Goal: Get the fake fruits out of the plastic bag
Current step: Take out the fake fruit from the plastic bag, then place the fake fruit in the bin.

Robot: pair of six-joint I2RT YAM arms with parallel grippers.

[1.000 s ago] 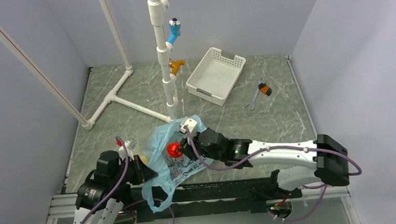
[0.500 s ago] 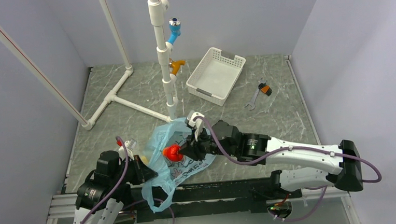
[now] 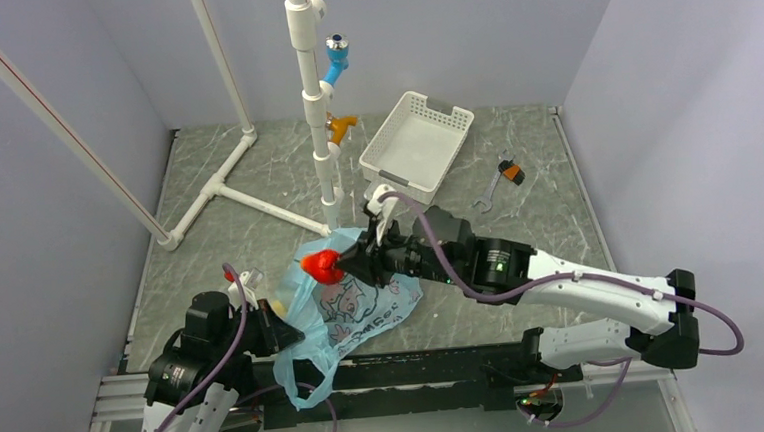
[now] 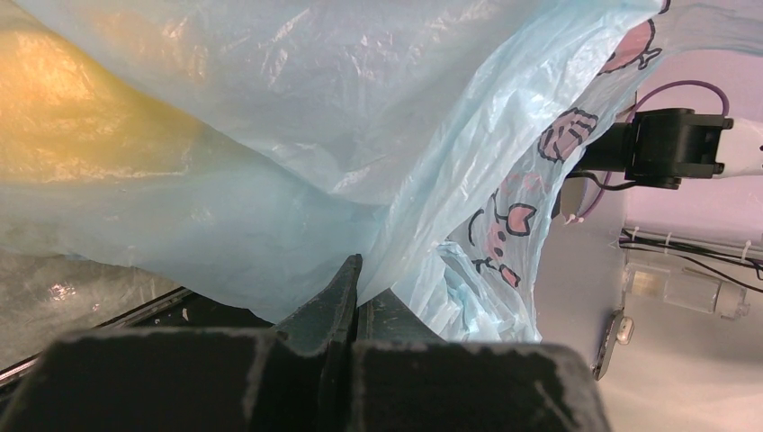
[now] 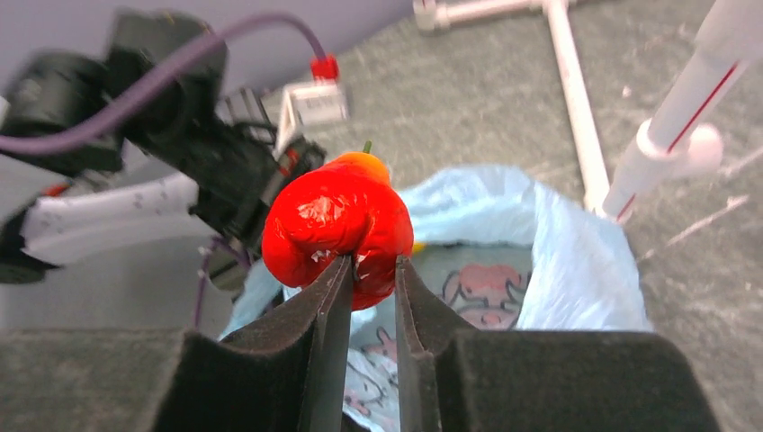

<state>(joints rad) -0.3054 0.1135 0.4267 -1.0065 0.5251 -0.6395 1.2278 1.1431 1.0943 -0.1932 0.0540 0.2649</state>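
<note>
Inside lilac walls [image 3: 447, 32], bag [image 3: 364, 307] on marbled table [image 3: 549, 226]

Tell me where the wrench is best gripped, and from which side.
The wrench lies flat on the table, so come from straight above. Probably close across its grey metal shaft, jaws set crosswise to its length.

A glossy red-orange fake fruit [image 3: 321, 267], lumpy, with an orange crown and a small green stem, hangs clear of the plastic bag [image 3: 363, 302], nipped by the tips of the right pincer [image 5: 371, 270] just in front of the upright white pipe [image 3: 327, 169]. The crinkled light-blue, cartoon-printed bag slumps on the counter [image 3: 519, 228] nearer than the pipe, one fold pinched in the left pincer [image 4: 358, 286]. A yellow fruit [image 4: 72, 117] glows through its film.
</note>
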